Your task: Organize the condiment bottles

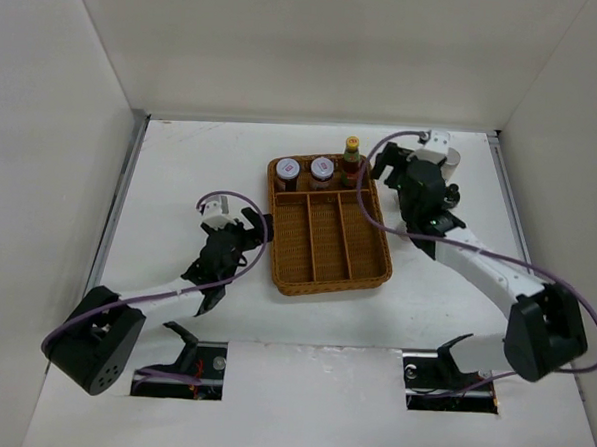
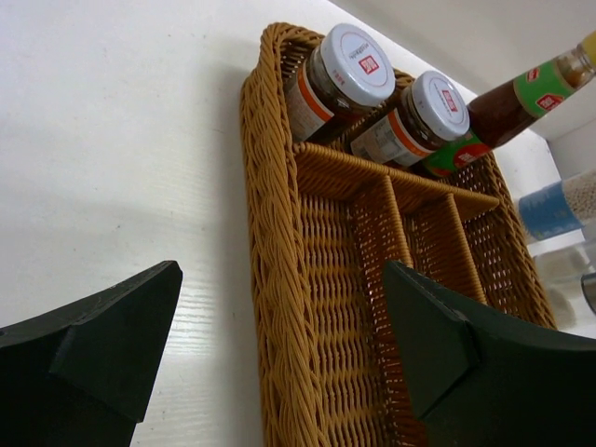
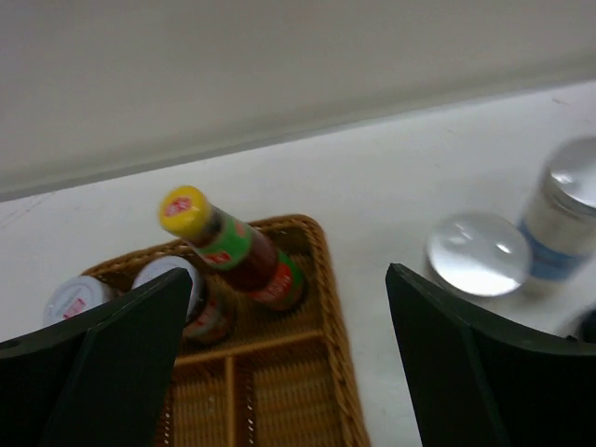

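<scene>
A blue-banded cylinder (image 3: pixel 559 214) stands beside the wicker tray (image 3: pixel 332 307).

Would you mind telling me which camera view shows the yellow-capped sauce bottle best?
The right wrist view: the sauce bottle shows nearly whole, cap and label clear. The left wrist view crops its cap; the top view shows it tiny.

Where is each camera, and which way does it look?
Top: high behind the arms, looking down at the tray; left arm and right arm show.
Left wrist: low by the tray's side, facing two jars; its jaws show.
Right wrist: by the tray's far end, facing the sauce bottle; its jaws show.
All share tray, jars, sauce bottle.
</scene>
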`<state>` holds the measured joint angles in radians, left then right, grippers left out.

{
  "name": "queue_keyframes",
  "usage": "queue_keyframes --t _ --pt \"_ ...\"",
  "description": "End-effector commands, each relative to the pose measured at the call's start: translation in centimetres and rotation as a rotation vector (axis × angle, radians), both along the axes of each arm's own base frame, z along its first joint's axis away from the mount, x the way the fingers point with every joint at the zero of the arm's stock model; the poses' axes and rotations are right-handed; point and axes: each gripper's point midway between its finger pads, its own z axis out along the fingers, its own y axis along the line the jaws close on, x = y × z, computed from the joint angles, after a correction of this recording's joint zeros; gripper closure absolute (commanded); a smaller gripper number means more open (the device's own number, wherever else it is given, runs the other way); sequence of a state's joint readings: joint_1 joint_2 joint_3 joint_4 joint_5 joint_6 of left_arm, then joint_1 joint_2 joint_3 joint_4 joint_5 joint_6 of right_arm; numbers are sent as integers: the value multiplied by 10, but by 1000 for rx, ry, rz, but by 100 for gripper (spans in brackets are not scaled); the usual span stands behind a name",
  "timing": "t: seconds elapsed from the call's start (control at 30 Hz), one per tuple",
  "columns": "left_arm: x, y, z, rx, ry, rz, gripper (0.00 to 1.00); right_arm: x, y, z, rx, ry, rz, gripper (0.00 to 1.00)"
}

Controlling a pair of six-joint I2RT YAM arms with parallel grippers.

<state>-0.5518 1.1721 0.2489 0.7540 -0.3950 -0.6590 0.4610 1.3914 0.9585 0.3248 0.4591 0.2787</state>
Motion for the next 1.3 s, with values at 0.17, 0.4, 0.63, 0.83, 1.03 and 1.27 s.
queue_keyframes --t 0.17,0.4,0.63,0.83,1.03,1.27 --pt "4 -38 27 -29 -62 -88 11 -51 -92 -32 19 28 -323 9" --pt "1 -44 28 -29 -76 -110 11 -66 -109 -60 -50 164 -354 0" --pt "1 -39 25 -30 -70 -101 11 -58 -89 -97 -75 278 -260 0" --pt "2 -35 26 -33 -72 -93 11 -50 -84 -111 -74 311 -258 0" --pt "2 -33 24 -36 -67 -89 11 -41 -89 -111 -65 295 -285 25" --pt "2 -27 28 -42 -80 -72 11 -49 -86 -59 -108 125 -309 43"
